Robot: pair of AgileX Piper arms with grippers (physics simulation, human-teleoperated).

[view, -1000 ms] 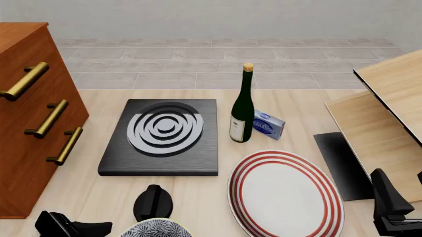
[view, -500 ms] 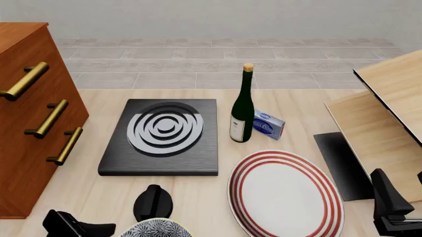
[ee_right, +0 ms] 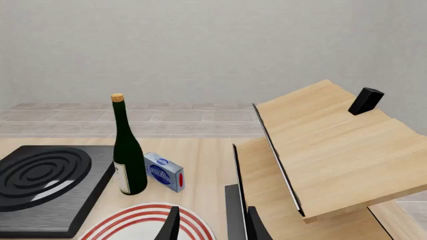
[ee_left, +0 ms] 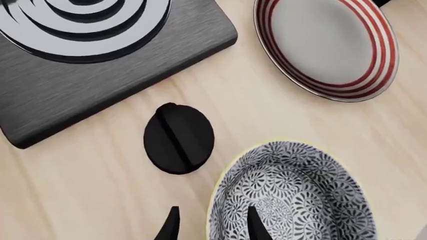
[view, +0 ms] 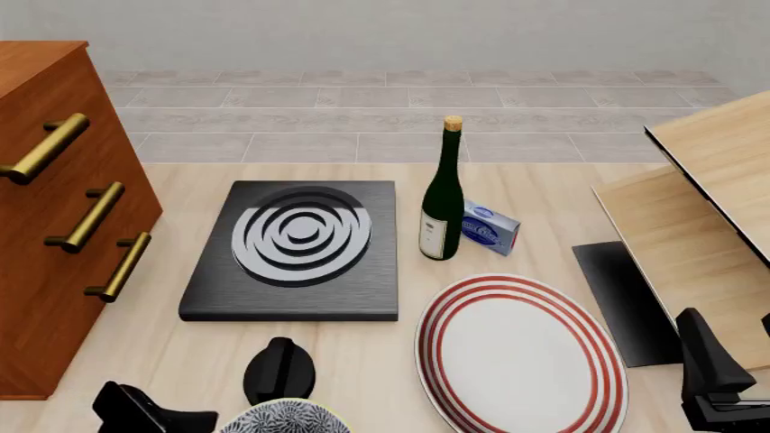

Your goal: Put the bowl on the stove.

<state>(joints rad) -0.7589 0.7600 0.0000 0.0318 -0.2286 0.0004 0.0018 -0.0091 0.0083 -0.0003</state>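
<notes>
The black-and-white floral bowl point(view: 285, 419) sits at the table's near edge, partly cut off in the front view; the left wrist view shows it point(ee_left: 293, 195) upright and empty. My left gripper point(ee_left: 211, 226) is open, one finger outside the bowl's rim and one over its inside, not closed on it. In the front view it point(view: 169, 419) is just left of the bowl. The black stove point(view: 295, 248) with silver rings lies beyond, also in the left wrist view point(ee_left: 80, 60). My right gripper point(ee_right: 212, 226) is open and empty at the near right point(view: 712, 372).
A black knob point(view: 280, 369) lies between bowl and stove. A white plate with red rings point(view: 520, 356) is right of the bowl. A green bottle point(view: 443, 194) and blue box point(view: 490, 227) stand right of the stove. Wooden drawers point(view: 60, 207) at left, a wooden rack point(view: 704, 207) at right.
My left gripper has moved a little to the right, closer to the bowl. The bowl, stove and right arm have not moved.
</notes>
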